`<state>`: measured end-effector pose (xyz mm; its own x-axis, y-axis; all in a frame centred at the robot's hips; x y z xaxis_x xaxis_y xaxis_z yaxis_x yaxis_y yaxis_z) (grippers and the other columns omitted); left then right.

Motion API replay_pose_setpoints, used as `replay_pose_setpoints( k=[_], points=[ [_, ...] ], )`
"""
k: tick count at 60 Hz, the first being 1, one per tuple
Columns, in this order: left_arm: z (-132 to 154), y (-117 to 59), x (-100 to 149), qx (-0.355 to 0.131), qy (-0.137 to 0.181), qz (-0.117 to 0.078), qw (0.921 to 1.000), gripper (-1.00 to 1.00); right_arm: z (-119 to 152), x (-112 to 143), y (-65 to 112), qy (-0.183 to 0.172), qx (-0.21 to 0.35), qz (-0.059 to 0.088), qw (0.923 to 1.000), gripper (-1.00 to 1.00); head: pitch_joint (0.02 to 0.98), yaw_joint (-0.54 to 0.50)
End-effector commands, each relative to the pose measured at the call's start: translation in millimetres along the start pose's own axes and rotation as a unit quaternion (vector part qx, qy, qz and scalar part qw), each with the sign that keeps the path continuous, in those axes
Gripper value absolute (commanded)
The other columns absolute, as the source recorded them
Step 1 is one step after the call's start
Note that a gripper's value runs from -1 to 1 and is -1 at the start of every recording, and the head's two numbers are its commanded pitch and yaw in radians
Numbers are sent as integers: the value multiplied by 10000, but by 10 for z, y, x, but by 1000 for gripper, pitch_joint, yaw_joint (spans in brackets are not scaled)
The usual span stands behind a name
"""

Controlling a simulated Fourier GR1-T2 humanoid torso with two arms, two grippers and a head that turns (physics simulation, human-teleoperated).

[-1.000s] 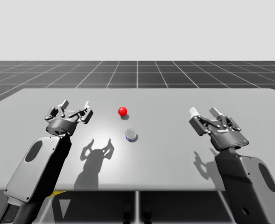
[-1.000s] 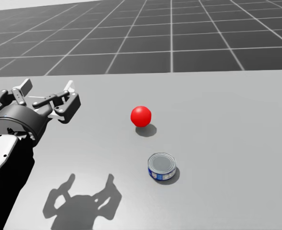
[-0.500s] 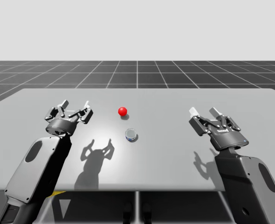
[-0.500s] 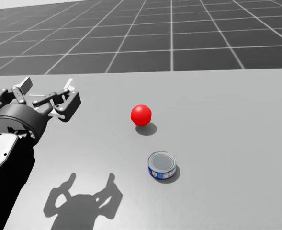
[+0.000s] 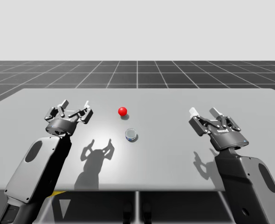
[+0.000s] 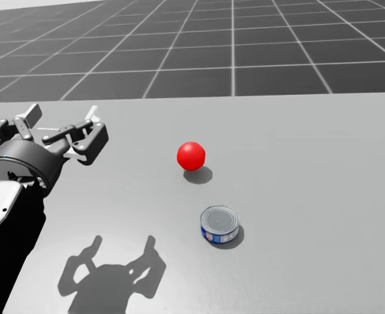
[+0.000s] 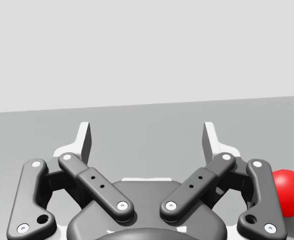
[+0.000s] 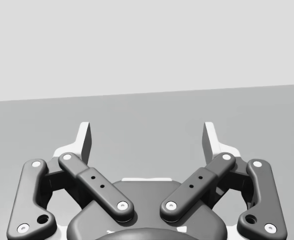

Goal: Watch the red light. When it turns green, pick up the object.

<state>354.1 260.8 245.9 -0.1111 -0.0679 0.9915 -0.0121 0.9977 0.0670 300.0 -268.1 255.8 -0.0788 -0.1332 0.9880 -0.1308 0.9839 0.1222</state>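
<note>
The light is a red ball (image 5: 122, 111) (image 6: 191, 156) resting on the grey table (image 5: 174, 154), and it is red now. A short round can (image 5: 131, 135) (image 6: 219, 225) with a silver lid and blue side stands just in front of it. My left gripper (image 5: 74, 107) (image 6: 65, 125) (image 7: 147, 137) hovers open to the left of both, holding nothing; the red ball (image 7: 289, 192) shows beside its right finger. My right gripper (image 5: 205, 111) (image 8: 147, 137) is open over the right part of the table, far from the can.
The table's front edge (image 5: 137, 190) runs close to my arms. A dark gridded floor (image 5: 137, 74) lies beyond the far edge. Shadows of both grippers fall on the tabletop.
My head has turned very slightly, shifting the head view a few pixels. The arms, the can and the red ball have not moved, and the ball stays red.
</note>
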Motion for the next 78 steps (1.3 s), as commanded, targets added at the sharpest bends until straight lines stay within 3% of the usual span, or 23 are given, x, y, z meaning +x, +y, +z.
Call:
replay_pose_setpoints(
  k=[1, 52, 78],
  points=[
    [-5, 0, -3, -8, 3, -19, 10000, -1000, 1, 4, -4, -5, -4, 6, 10000, -1000, 632, 131],
    [4, -13, -15, -29, 6, -37, 10000, -1000, 4, 12, -2, -3, 1, 9, 10000, -1000, 638, 128],
    [0, -49, -14, -155, 52, -33, 9999, -1000, -2, 15, -12, 8, 22, 2, 10000, -1000, 812, 63]
  ],
)
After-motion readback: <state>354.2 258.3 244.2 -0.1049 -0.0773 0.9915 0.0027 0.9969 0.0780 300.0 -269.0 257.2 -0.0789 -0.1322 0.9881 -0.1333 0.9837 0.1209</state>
